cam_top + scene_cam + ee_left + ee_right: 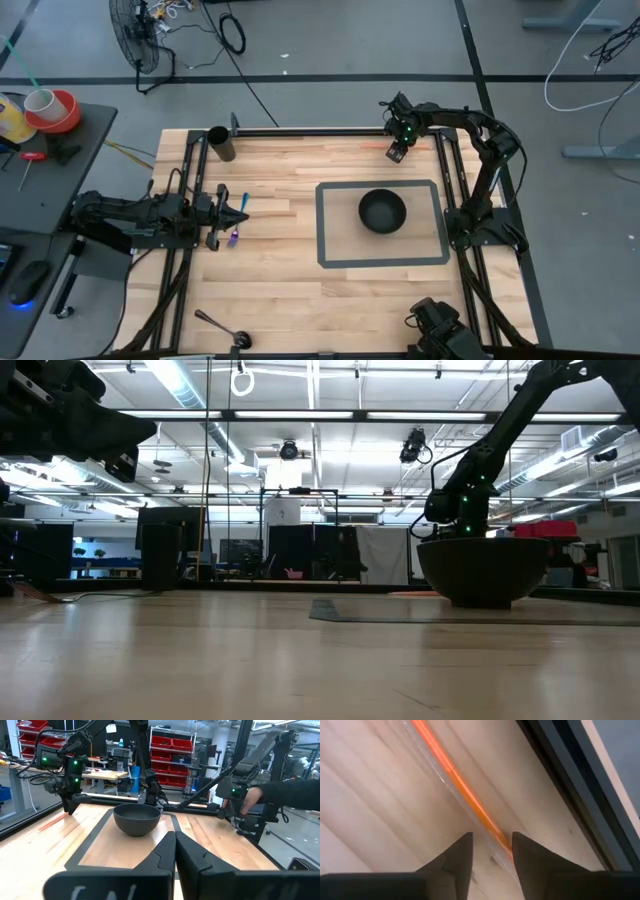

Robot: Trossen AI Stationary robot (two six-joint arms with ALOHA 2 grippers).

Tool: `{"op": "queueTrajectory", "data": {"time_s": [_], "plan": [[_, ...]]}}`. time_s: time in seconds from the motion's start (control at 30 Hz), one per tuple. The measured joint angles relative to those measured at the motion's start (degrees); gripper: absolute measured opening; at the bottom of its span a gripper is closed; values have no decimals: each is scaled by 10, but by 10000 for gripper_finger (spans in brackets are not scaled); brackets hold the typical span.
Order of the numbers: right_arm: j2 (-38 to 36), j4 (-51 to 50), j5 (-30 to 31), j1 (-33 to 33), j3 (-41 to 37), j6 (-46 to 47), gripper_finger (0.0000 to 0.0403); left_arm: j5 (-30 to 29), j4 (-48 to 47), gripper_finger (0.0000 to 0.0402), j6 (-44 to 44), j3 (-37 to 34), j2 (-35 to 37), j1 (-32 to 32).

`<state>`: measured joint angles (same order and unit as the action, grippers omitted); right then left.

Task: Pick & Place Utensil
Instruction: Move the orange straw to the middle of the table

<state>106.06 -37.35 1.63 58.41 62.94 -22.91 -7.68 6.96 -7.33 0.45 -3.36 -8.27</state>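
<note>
Nearest the wrist lens, right gripper [490,852] lowered onto the table [290,290] at its far edge, fingers [452,857] apart and straddling one end of the orange utensil [451,772], pads not seen pressing it. Lying flat on the wood near the back rail, behind the dark bowl [382,211] on the taped mat [330,225]. Left gripper [232,212] parked at the left side, fingers together, holding nothing

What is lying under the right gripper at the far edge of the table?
An orange utensil lies on the wood, running between the right gripper's open fingers. Its end nearest the camera is covered by the fingers, so its type stays unclear.
</note>
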Motion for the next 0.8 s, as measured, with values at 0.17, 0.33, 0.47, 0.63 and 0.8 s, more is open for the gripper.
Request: {"op": "queueTrajectory", "data": {"time_s": [0.17,0.33,0.47,0.63,0.8], "plan": [[0,-5,0,0,0,-1,84,0,0,14,0,0,0,0],[0,-7,-6,-1,0,-1,50,0,0,14,0,0,0,0],[0,-15,-8,-9,0,-2,33,0,0,14,0,0,0,0],[-6,-32,-2,-27,-2,-2,20,0,0,14,0,0,0,0],[-40,-41,1,-53,-2,7,20,0,0,14,0,0,0,0]]}}
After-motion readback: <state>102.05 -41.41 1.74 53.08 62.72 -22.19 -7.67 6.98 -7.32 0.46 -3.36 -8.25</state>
